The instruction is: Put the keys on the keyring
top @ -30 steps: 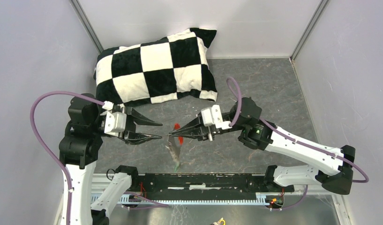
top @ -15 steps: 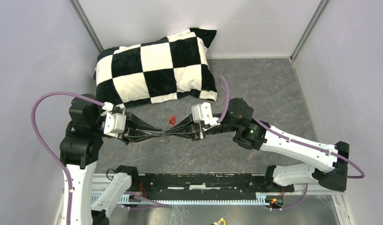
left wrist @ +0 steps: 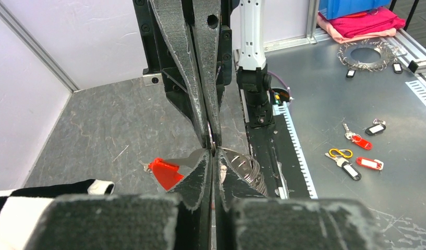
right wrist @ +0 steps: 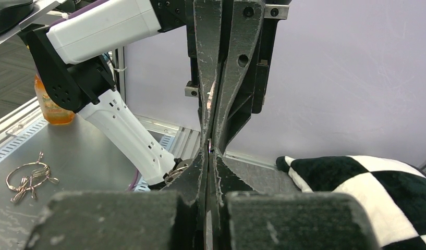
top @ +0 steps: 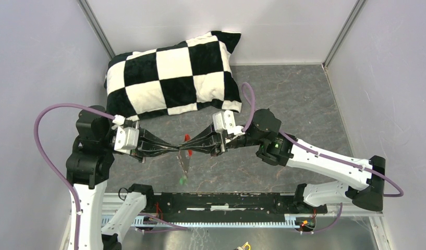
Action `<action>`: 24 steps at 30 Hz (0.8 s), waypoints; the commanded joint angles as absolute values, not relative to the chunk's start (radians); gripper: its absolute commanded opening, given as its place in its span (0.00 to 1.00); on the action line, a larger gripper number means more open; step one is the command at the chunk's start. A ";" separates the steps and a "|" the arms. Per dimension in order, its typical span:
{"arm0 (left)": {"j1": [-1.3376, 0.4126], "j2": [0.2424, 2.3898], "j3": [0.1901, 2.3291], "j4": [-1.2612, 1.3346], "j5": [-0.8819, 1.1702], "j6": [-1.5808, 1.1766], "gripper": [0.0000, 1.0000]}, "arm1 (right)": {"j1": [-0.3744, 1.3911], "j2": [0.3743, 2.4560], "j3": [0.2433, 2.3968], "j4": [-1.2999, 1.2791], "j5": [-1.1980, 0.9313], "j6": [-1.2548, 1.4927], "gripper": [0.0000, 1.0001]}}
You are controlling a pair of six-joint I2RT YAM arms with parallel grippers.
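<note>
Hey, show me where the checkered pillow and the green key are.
checkered pillow (top: pixel 174 70), top view, on a central white square.
green key (top: pixel 182 180), top view, on its green head.

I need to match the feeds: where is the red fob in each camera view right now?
Top external: the red fob is near the centre of the frame, a little below the pillow's lower edge.
Left wrist: the red fob is left of centre, low in the frame.
Right wrist: not in it.
Shared landmark: the checkered pillow, at top centre in the top view, the bottom-left corner in the left wrist view, and bottom right in the right wrist view.
</note>
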State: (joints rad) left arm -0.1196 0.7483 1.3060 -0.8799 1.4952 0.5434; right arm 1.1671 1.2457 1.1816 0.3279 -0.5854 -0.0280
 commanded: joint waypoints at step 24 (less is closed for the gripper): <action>-0.123 0.616 1.255 -0.852 1.503 1.040 0.02 | 1.182 1.034 1.222 0.017 -0.422 -0.222 0.47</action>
